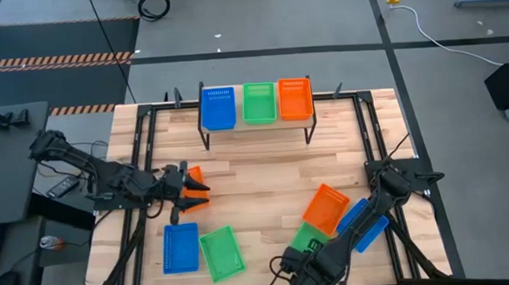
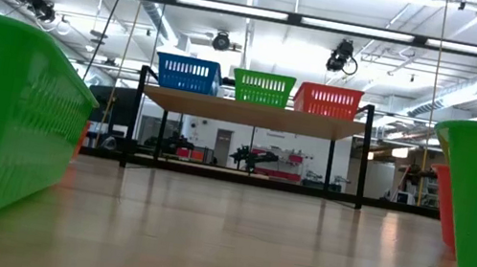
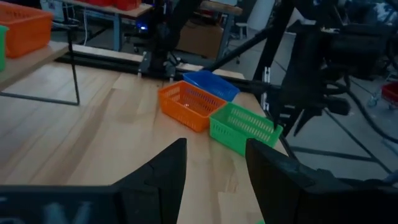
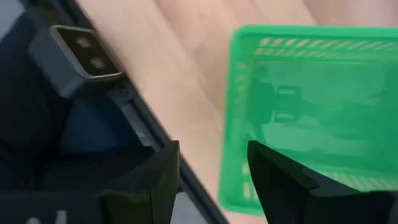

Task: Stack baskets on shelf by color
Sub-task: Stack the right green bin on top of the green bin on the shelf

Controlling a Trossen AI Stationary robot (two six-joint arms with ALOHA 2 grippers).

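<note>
Three mesh baskets [image 1: 254, 104] (blue, green, orange)

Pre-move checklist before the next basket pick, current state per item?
1. Low wooden shelf on black legs holds a blue, a green and an orange mesh plastic basket side by side: ok.
2. Left gripper open, nothing between its jaws: ok.
3. Right gripper open, empty, over the green basket near the table's front edge: ok.
4. Orange basket beside the left gripper partly hidden by it, lie unclear: cannot tell.
5. Right-side orange and blue baskets overlap, not separated: not ok.
</note>
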